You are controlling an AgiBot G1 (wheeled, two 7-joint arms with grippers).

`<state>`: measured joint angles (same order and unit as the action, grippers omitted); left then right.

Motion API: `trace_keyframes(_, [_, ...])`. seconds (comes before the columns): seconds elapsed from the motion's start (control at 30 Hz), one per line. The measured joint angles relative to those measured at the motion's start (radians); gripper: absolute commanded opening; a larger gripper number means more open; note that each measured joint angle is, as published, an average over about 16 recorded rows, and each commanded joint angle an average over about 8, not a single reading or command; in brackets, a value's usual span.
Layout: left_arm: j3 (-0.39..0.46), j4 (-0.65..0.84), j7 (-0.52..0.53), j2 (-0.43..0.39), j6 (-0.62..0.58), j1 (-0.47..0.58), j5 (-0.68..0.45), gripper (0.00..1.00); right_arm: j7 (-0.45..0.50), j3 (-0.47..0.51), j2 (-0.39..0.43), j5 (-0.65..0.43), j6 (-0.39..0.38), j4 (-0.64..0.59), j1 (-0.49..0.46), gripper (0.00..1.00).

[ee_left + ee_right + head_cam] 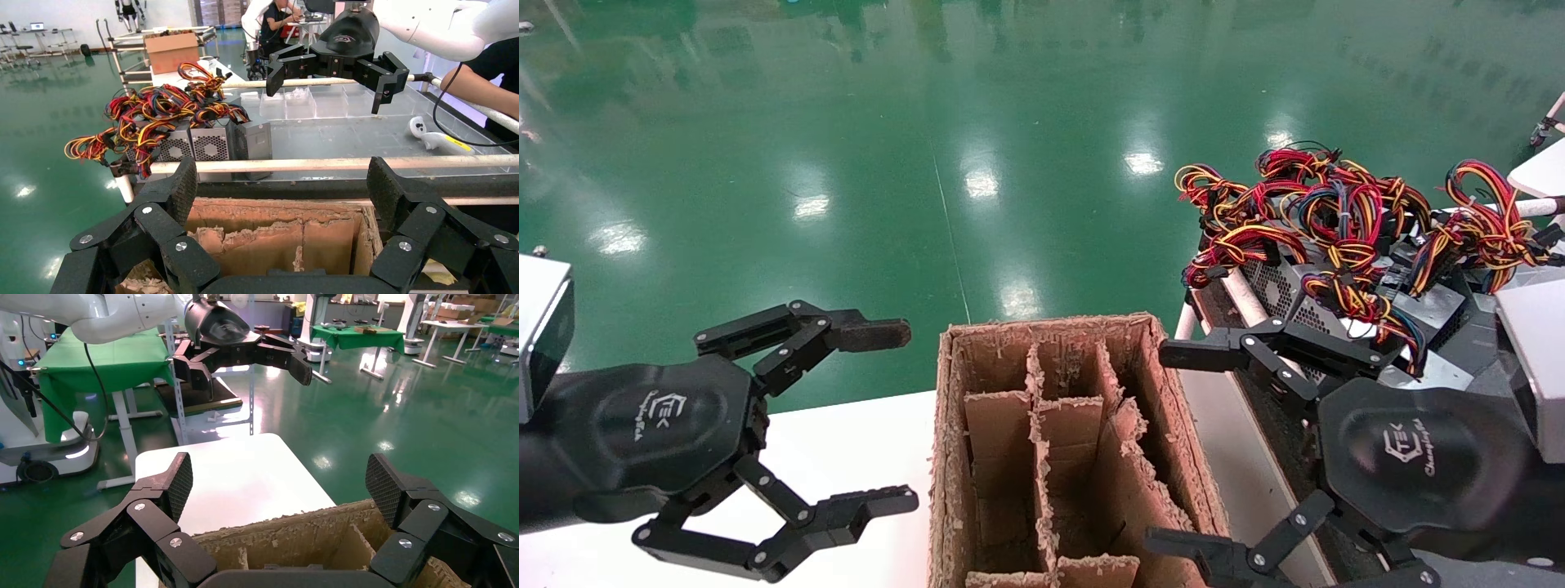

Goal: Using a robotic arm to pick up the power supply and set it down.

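Power supply lying on the rack to the right, beyond the cardboard divider box, vent side outward, wires heaped on top. Left gripper hovering over the white table, fingers spread wide, holding nothing. Right gripper likewise spread and empty, just beside the box, near the supply.

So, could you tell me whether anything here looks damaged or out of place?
Yes: the cardboard divider box is badly worn, its rim and inner partitions torn and ragged, some dividers leaning. The power supplies are piled with tangled wire bundles. Left gripper and right gripper are open and empty.
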<state>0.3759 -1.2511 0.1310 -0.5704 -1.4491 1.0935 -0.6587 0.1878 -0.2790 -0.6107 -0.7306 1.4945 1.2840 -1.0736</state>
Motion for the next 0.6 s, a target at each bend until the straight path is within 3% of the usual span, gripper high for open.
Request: trace_keyframes(0.6, [0.000, 0.000, 0.000, 0.000, 0.000, 0.000, 0.000, 1.00, 0.000, 0.000, 0.000, 0.000, 0.000, 0.000, 0.000, 1.00])
